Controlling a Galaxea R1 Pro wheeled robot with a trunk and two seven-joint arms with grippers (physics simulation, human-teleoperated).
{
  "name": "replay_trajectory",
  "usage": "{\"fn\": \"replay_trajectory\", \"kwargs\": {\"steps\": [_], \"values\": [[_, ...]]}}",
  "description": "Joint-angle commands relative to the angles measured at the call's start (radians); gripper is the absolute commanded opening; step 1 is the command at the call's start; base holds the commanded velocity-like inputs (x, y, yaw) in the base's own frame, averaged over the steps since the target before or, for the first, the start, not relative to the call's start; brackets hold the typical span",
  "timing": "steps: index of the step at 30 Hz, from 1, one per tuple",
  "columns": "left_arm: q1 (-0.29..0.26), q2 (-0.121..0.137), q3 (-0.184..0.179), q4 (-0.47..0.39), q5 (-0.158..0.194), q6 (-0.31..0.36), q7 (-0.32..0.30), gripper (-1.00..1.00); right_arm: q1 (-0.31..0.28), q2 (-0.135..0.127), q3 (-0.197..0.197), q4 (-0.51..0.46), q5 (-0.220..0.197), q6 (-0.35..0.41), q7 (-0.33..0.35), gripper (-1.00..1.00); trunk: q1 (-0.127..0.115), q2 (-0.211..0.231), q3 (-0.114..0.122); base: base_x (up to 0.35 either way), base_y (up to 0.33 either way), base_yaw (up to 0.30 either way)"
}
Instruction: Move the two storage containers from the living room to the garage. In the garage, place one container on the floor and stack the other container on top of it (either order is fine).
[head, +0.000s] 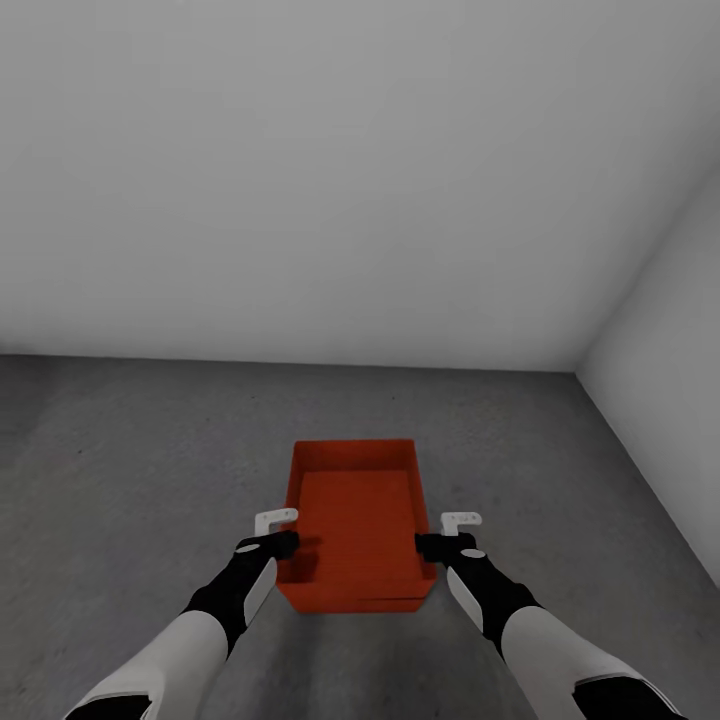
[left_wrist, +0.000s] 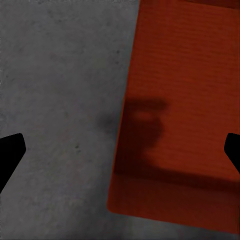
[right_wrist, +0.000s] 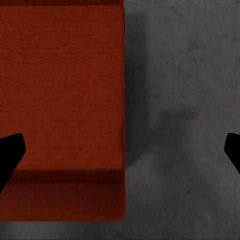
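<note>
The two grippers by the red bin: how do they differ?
The left gripper is at the bin's left wall, the right gripper at its right wall. In the left wrist view the wall runs slanted between the jaws. In the right wrist view it runs straight, so the left gripper looks slightly turned. Shared: both are black with jaws open, and each straddles a wall, one finger over the bin and one over the floor.

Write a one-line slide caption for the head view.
Both arms flank a red-orange storage container on the grey concrete floor, left gripper and right gripper open at its side walls.
</note>
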Motion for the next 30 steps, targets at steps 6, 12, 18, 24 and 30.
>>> {"fn": "replay_trajectory", "kwargs": {"steps": [6,12,18,24,30], "values": [[0.0,-0.001,0.002,-0.002,0.002,0.005,0.001,1.0,0.0,-0.001,0.008,-0.002,-0.009,0.005,-0.007,1.0,-0.023,0.042,0.018,0.0,0.0,0.0],[0.0,0.0,0.003,-0.002,0.002,0.005,0.001,1.0,0.0,-0.001,0.008,-0.002,-0.01,0.006,-0.007,1.0,-0.046,0.084,0.037,0.0,0.0,0.0],[0.0,0.001,0.003,-0.002,0.002,0.005,0.001,1.0,0.0,-0.001,0.008,-0.002,-0.009,0.006,-0.007,1.0,-0.069,0.126,0.056,0.0,0.0,0.0],[0.0,0.001,0.003,-0.002,0.003,0.005,0.0,1.0,0.0,-0.001,0.008,-0.002,-0.009,0.006,-0.007,1.0,-0.092,0.168,0.075,0.0,0.0,0.0],[0.0,0.001,0.003,-0.002,0.002,0.005,0.0,1.0,0.0,-0.001,0.008,-0.002,-0.009,0.006,-0.007,1.0,-0.115,0.21,0.093,0.0,0.0,0.0]]}}
